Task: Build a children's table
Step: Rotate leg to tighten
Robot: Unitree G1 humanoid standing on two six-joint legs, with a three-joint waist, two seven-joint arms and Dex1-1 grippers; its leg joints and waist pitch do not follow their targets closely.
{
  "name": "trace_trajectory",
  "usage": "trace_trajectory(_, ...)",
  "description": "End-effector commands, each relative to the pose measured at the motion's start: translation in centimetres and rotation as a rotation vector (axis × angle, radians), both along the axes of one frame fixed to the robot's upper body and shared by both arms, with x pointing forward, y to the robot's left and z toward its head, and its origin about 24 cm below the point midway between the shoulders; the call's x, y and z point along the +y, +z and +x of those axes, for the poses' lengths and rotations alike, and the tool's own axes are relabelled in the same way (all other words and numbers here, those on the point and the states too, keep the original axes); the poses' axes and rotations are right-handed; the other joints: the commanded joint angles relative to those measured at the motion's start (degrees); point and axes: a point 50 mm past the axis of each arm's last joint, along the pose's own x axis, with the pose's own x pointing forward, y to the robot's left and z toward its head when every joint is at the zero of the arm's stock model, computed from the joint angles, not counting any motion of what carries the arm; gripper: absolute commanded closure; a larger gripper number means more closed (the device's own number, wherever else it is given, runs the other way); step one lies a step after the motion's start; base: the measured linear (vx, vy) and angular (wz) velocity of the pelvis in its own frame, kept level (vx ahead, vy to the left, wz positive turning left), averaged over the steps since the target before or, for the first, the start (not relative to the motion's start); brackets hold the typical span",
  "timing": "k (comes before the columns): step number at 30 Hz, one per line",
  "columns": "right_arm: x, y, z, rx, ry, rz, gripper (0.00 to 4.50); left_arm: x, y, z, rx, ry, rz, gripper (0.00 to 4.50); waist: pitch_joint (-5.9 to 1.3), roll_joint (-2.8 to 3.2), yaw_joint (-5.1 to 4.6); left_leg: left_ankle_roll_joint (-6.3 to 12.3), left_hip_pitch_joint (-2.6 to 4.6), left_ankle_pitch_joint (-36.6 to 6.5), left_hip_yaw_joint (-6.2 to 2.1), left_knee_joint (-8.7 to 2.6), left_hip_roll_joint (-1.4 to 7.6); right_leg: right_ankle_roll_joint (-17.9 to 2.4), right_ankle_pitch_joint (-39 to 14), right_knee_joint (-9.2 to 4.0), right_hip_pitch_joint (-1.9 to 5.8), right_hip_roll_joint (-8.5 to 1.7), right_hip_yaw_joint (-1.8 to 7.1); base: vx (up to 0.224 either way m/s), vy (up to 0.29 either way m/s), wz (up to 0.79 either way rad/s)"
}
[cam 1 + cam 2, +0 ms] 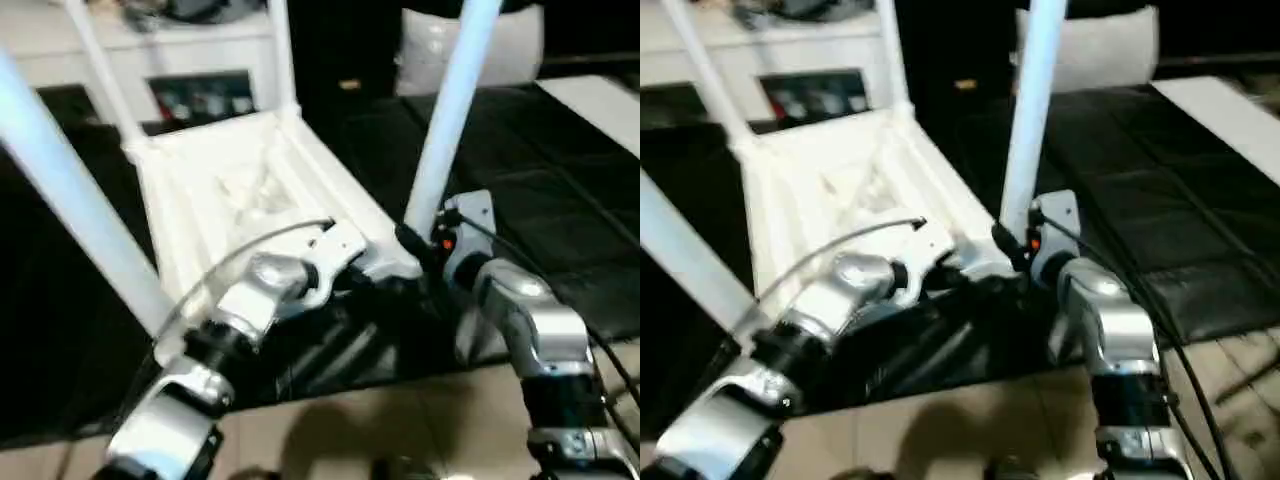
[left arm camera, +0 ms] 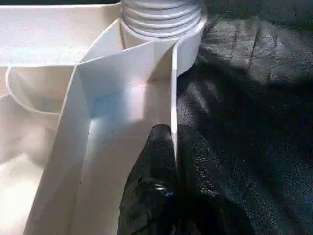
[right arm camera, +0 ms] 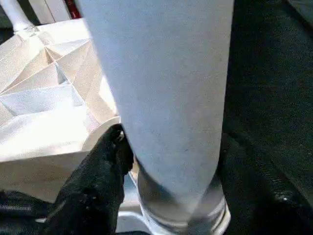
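The white table top (image 1: 250,190) lies upside down on the black worktable (image 1: 540,180), its ribbed underside up, with legs rising from the corner sockets. The nearest right leg (image 1: 448,110) stands in its socket, threads showing at the base in the left wrist view. The left gripper (image 2: 173,161) is closed on the thin rim of the top just beside that socket, one finger on each side. The right gripper (image 3: 161,161) is wrapped around the bottom of the same leg, a finger (image 3: 105,161) pressed to its side. Another leg (image 1: 70,190) slants across the left foreground, close over the left forearm. A white pillow (image 1: 430,50) sits at the far edge, and black cover lies bare to the right.
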Motion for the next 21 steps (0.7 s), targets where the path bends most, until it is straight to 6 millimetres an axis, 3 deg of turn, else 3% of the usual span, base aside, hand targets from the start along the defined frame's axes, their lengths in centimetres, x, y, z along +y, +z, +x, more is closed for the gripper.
trace_trajectory(1, 0.9, -0.4, -0.9, 0.013, 0.147, 0.030, 1.31, -0.4, 0.2, -0.4, -0.032, -0.074, -0.026, 4.50, -3.15, -1.15, -0.80, 1.00, 0.66, -23.29, -2.70, -5.35, 4.85, 2.26, -33.72, -6.43, 2.15, -3.46, 2.07, 0.000, 0.000, 0.00)
trace_trajectory(2, 0.3, -0.4, -1.1, 0.005, 0.164, 0.015, 1.23, 0.0, 0.2, -0.5, -0.035, -0.099, -0.021, 4.50, -3.30, -0.68, -0.95, 1.01, 1.02, -26.35, -2.66, -6.09, 5.35, -0.68, -26.92, -5.71, 2.12, -3.67, 2.66, 0.000, 0.000, 0.00)
trace_trajectory(3, -0.1, -0.3, -1.1, -0.001, 0.174, 0.009, 1.11, 0.3, 0.2, -0.5, -0.035, -0.114, -0.018, 4.50, -3.32, -0.86, -1.16, 1.13, 0.60, -25.97, -2.64, -6.25, 5.24, -2.02, -24.60, -5.36, 2.35, -3.92, 2.90, 0.000, 0.000, 0.00)
trace_trajectory(4, -0.8, 0.0, -1.3, -0.012, 0.195, 0.006, 0.99, 0.7, 0.1, -0.7, -0.037, -0.144, -0.016, 4.50, -3.38, -1.27, -1.17, 1.91, -0.64, -22.05, -2.21, -6.16, 4.78, -4.93, -22.65, -4.76, 2.76, -4.68, 3.66, 0.000, 0.000, 0.00)
trace_trajectory(5, -1.1, 0.2, -1.3, -0.018, 0.212, 0.005, 0.91, 1.0, 0.1, -0.8, -0.036, -0.164, -0.016, 4.50, -3.43, -1.26, -1.01, 2.13, -0.49, -21.25, -2.07, -6.04, 4.72, -5.39, -23.54, -4.82, 2.57, -4.84, 3.87, 0.000, 0.000, 0.00)
trace_trajectory(6, -1.6, 0.5, -1.5, -0.028, 0.239, 0.001, 0.80, 1.4, 0.1, -1.0, -0.037, -0.194, -0.014, 4.50, -3.41, -1.76, -0.91, 3.04, -0.64, -18.81, -1.66, -5.72, 4.39, -6.38, -24.76, -4.86, 2.47, -4.99, 4.40, 0.000, 0.000, 0.00)
trace_trajectory(7, -2.0, 0.8, -1.6, -0.035, 0.274, -0.009, 0.80, 1.8, 0.2, -1.2, -0.047, -0.238, -0.017, 4.50, -3.46, -1.82, -0.75, 3.53, -0.69, -17.11, -1.43, -5.60, 4.27, -6.90, -24.75, -4.83, 2.35, -5.06, 4.74, 0.000, 0.000, 0.00)
trace_trajectory(9, -3.1, 1.4, -2.1, -0.037, 0.378, -0.056, 0.54, 2.8, 0.1, -2.0, -0.048, -0.345, -0.007, 4.50, -4.02, -1.92, -0.05, 5.36, -0.80, -11.84, -1.03, -5.31, 4.54, -8.98, -20.89, -3.90, 2.32, -5.02, 5.35, 0.058, -0.021, 0.05)
trace_trajectory(10, -3.2, 1.4, -2.1, -0.035, 0.388, -0.062, 0.46, 2.9, 0.1, -2.0, -0.049, -0.358, -0.005, 4.50, -4.54, -2.11, 0.40, 6.75, -1.07, -8.42, -0.85, -5.06, 4.61, -10.08, -16.82, -3.01, 2.54, -4.74, 5.50, 0.061, -0.033, 0.02)
trace_trajectory(11, -3.6, 1.6, -2.4, -0.028, 0.451, -0.090, 0.36, 3.5, 0.0, -2.3, -0.045, -0.399, 0.018, 4.50, -4.81, -2.46, 0.66, 8.24, -1.01, -5.43, -0.41, -4.69, 4.50, -11.41, -13.62, -2.47, 2.10, -4.47, 5.85, 0.071, -0.046, 0.08)
trace_trajectory(12, -3.6, 1.6, -2.4, -0.028, 0.451, -0.090, 0.25, 3.5, 0.0, -2.3, -0.045, -0.399, 0.018, 4.50, -5.01, -2.27, 1.30, 9.32, -0.46, -3.51, 0.18, -4.22, 4.38, -13.32, -10.92, -1.95, 1.44, -4.34, 6.28, 0.071, -0.046, 0.08)
trace_trajectory(13, -3.7, 1.6, -2.5, -0.028, 0.464, -0.094, 0.25, 3.6, 0.0, -2.3, -0.043, -0.404, 0.022, 4.50, -5.17, -2.42, 1.32, 10.15, -1.17, -1.04, 0.20, -4.00, 4.15, -14.06, -7.90, -1.20, 1.98, -4.32, 6.34, 0.067, -0.052, 0.04)
trace_trajectory(14, -3.9, 1.8, -2.6, -0.035, 0.509, -0.132, 0.25, 3.9, 0.0, -2.4, -0.048, -0.438, 0.035, 4.50, -5.77, -2.37, 2.26, 12.01, -1.19, 4.01, 0.34, -3.46, 4.15, -15.26, -1.47, -0.11, 1.82, -4.24, 6.47, 0.063, -0.040, -0.04)
trace_trajectory(15, -4.0, 1.9, -2.9, -0.028, 0.577, -0.144, 0.25, 4.2, 0.0, -2.6, -0.046, -0.468, 0.051, 4.50, -6.11, -2.95, 2.49, 14.56, -1.58, 7.48, 0.37, -2.93, 3.88, -16.22, 3.89, 0.88, 1.99, -3.91, 6.28, 0.063, -0.040, -0.04)
trace_trajectory(17, -4.1, 2.2, -3.4, -0.018, 0.668, -0.157, 0.25, 4.5, 0.0, -2.8, -0.046, -0.516, 0.064, 4.50, -5.98, -2.88, 3.34, 16.54, -1.95, 8.29, 0.60, -2.58, 3.85, -16.40, 5.13, 1.15, 1.69, -3.92, 6.29, 0.000, 0.000, 0.00)
trace_trajectory(20, -4.1, 2.3, -4.0, 0.012, 0.802, -0.158, 0.51, 4.8, 0.1, -3.2, -0.035, -0.607, 0.082, 4.50, -5.84, -2.91, 4.13, 15.76, -2.16, 5.20, 0.75, -2.35, 4.06, -14.62, -2.93, 0.55, 1.42, -3.78, 6.10, 0.000, 0.000, 0.00)
trace_trajectory(21, -4.1, 2.3, -4.1, 0.024, 0.839, -0.152, 0.51, 4.8, 0.2, -3.4, -0.032, -0.639, 0.089, 4.50, -5.79, -3.29, 4.19, 15.35, -2.12, 4.44, 0.80, -2.42, 4.16, -14.24, -4.77, 0.34, 1.31, -3.72, 6.09, 0.000, 0.000, 0.00)
